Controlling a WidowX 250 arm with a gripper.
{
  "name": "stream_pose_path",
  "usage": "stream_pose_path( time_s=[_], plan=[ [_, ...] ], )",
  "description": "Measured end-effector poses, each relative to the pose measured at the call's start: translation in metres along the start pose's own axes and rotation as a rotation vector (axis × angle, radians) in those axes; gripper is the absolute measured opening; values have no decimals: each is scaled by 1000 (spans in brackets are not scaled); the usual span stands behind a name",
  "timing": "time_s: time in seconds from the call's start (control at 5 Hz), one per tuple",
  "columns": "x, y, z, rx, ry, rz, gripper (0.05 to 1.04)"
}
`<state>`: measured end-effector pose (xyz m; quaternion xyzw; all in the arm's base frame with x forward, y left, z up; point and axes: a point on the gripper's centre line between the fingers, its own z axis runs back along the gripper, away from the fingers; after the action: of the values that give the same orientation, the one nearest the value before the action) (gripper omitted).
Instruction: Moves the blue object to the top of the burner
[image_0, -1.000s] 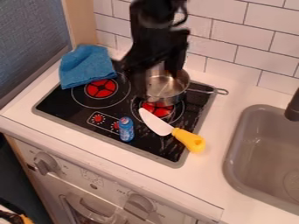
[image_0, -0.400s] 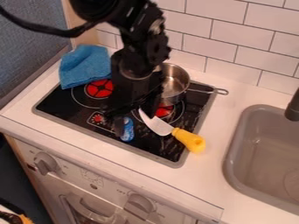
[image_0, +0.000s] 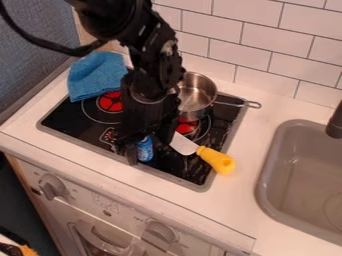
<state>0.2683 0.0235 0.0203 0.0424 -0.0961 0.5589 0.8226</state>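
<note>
Camera view: left of the frame's centre, the gripper (image_0: 149, 151) hangs low over the stove (image_0: 73, 117), released, its fingers spread. Between them sits the small blue can (image_0: 145, 150), left of the yellow-handled knife (image_0: 216, 160); whether they touch it, I cannot tell.

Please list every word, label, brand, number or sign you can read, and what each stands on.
None can be read for certain.
Blue object: print too small to read, partly behind the gripper.
Oven front: marks near the knobs, too small to read.
</note>
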Motion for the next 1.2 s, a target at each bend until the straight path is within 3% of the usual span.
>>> stream_pose_path(
  time_s=[0.2, 0.4, 1.0, 1.2],
  plan=[
    [0, -1, -6, 11, -22, -6, 654],
    [-4, -2, -7, 15, -24, -16, 433],
    [4, 4, -6, 39, -30, 10, 432],
    [26, -8, 12, -24, -61, 47, 432]
  ],
)
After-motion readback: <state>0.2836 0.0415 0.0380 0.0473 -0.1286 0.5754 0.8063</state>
